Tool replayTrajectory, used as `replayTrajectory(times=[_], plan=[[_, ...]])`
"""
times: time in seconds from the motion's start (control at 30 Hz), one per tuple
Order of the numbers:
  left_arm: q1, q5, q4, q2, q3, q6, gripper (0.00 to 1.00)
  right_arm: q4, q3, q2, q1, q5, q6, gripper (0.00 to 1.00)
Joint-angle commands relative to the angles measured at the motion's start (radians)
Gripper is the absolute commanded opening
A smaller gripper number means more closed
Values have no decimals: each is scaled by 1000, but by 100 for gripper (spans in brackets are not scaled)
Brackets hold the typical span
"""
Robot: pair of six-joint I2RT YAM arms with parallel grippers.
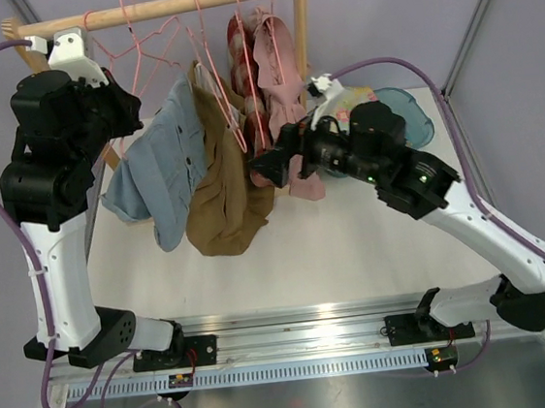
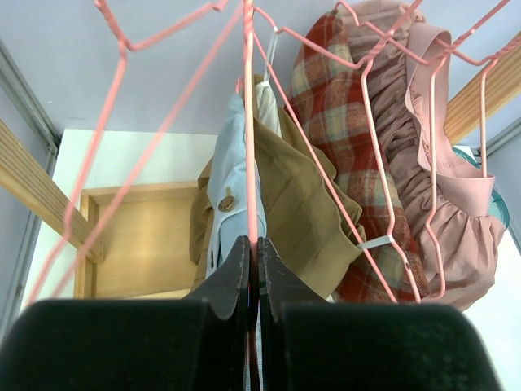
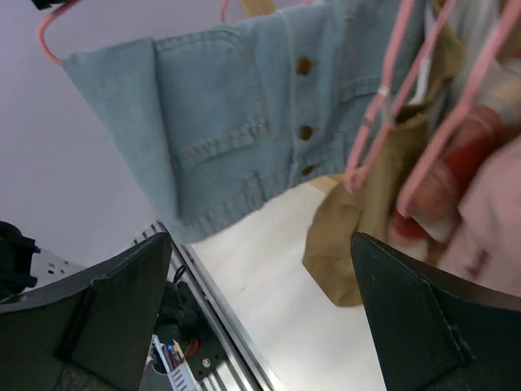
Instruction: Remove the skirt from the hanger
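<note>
Above the white counter (image 1: 355, 244), the blue skirt (image 1: 157, 172) hangs on a pink hanger (image 2: 248, 122) that the left gripper (image 2: 252, 252) pinches tight. The right gripper (image 3: 256, 244) is wide open nearby. A hard tug could drag the brown cloth (image 1: 223, 199) off too

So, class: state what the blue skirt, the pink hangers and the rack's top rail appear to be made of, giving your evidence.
The blue skirt is likely denim, matte, with stitched seams and brown buttons. The pink hangers are thin wire, probably coated metal, bent into shape. The top rail looks like pale wood, seemingly unpainted, a round dowel.
</note>
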Motion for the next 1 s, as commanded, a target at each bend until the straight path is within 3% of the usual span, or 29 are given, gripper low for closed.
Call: replayTrajectory(times=[0.0,0.2,0.33,0.57,0.63,0.67,0.7,0.73,0.77,0.97], plan=[[-4,-11,120,-45,-3,32,0,9,164,125,121,105,-60,99],[-4,-17,153,-59,-62,35,0,1,413,405,275,154,-60,99],[-4,-9,187,-76,-102,27,0,-5,540,533,314,169,-34,99],[-4,-4,210,-93,-115,15,0,50,551,645,325,233,-35,99],[-4,-6,229,-96,-125,9,0,93,519,657,326,247,-38,84],[-4,-4,235,-97,-128,1,0,107,508,660,326,266,-41,71],[-4,-4,242,-97,-133,-2,0,125,500,663,326,272,-43,25],[-4,-3,256,-97,-133,-5,0,133,482,663,326,281,-49,9],[-4,-4,264,-96,-133,-8,0,140,476,662,325,310,-50,0],[-4,-50,425,-108,-150,36,0,150,441,619,328,310,-93,0]])
